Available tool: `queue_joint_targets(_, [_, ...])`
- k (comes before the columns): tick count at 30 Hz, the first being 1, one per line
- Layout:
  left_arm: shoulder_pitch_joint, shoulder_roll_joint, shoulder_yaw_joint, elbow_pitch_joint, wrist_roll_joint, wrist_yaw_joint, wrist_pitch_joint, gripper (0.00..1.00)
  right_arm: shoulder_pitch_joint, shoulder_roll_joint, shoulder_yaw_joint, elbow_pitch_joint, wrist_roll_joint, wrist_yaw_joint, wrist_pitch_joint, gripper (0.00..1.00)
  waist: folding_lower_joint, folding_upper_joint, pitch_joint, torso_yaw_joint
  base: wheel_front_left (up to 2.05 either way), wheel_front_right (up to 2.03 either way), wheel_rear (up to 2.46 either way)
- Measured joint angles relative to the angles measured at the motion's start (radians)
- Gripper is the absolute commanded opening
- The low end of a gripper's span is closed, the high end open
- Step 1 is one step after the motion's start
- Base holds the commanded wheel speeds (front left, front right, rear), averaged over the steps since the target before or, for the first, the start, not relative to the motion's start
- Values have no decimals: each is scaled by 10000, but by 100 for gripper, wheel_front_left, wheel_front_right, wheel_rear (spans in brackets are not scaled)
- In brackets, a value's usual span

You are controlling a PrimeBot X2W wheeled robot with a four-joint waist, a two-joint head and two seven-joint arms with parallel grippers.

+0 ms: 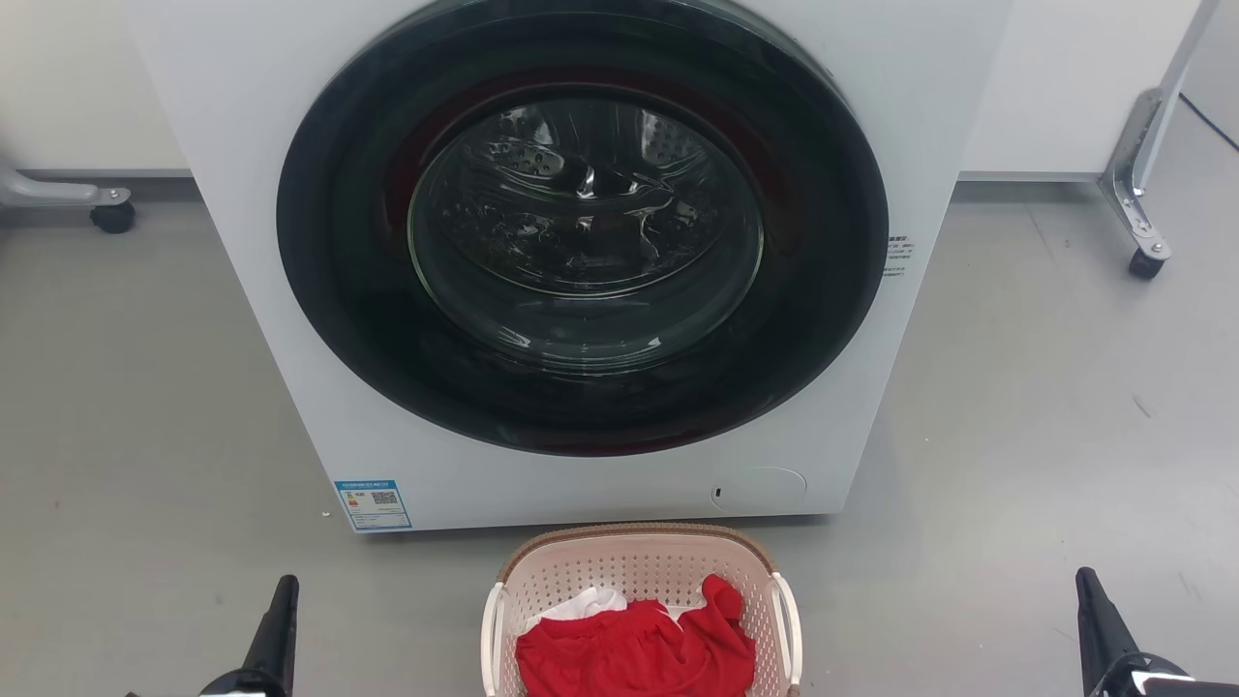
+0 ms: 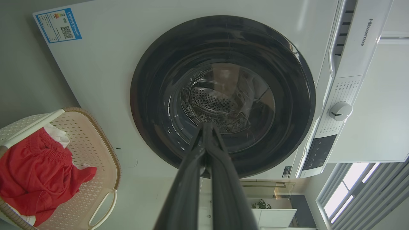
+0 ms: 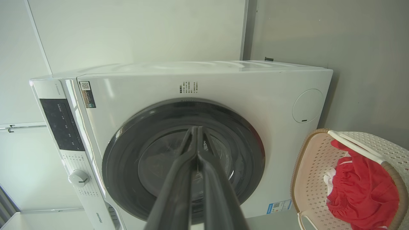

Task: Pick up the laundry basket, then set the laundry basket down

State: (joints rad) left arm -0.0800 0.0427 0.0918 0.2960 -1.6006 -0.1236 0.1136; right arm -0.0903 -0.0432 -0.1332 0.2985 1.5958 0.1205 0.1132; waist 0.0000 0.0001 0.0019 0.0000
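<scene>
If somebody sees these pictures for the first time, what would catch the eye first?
First, the large dark round door of the white washing machine, in the upper middle of the head view. Next, the bright red garment in the laundry basket on the floor just before it. The left claw and right claw, both shut, stand at the lower corners, apart from the basket.

Long dark tapered gripper fingers (image 2: 188, 179)
</scene>
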Motion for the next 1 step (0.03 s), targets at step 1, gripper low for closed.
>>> queue_joint_targets(1, [0, 0, 0, 0, 0, -2, 0, 0, 0, 0, 0, 0, 0, 0, 0, 0, 0, 0, 0, 0, 0, 0, 0])
